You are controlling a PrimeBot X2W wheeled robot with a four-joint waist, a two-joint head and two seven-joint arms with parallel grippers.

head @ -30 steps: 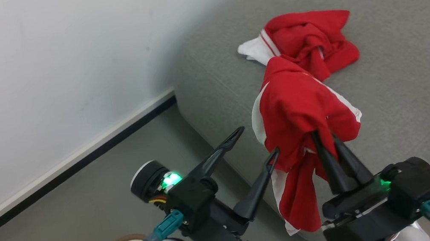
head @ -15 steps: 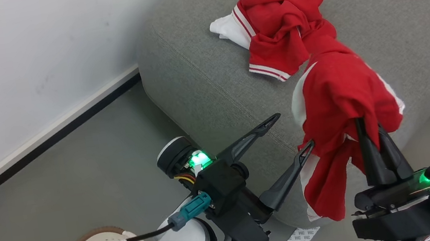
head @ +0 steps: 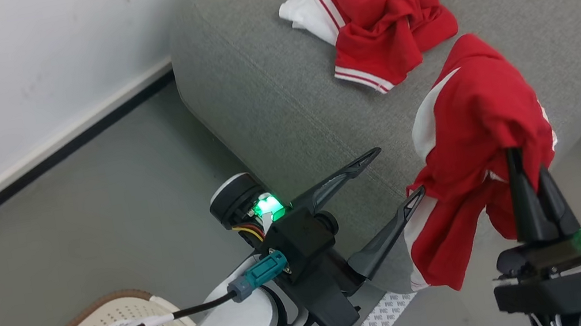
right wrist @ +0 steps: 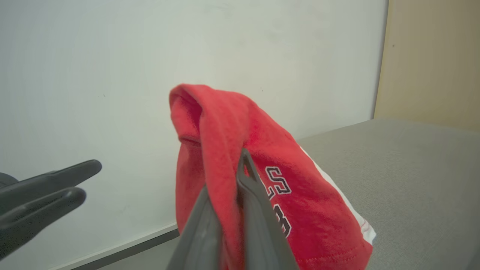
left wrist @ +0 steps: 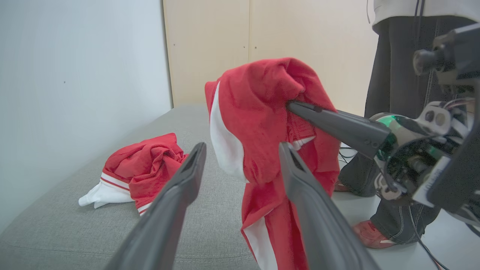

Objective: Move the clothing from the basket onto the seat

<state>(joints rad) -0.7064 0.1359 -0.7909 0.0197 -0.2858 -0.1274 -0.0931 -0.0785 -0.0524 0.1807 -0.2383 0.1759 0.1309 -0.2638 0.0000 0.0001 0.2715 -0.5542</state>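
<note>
Right gripper clenched on a red garment hanging at the near edge of the seat, left gripper spread and empty: released here, its dangling tail would likely drag it onto the floor.

Changed item: hanging red garment in your right gripper, carried rightward along the seat; bare fabric now separates it from the crumpled red garment (head camera swung too).

The head camera looked steeply down over the big light grey woven seat. Both wrist cameras sat close, sharing the hanging red-and-white fabric garment at twelve o'clock.
</note>
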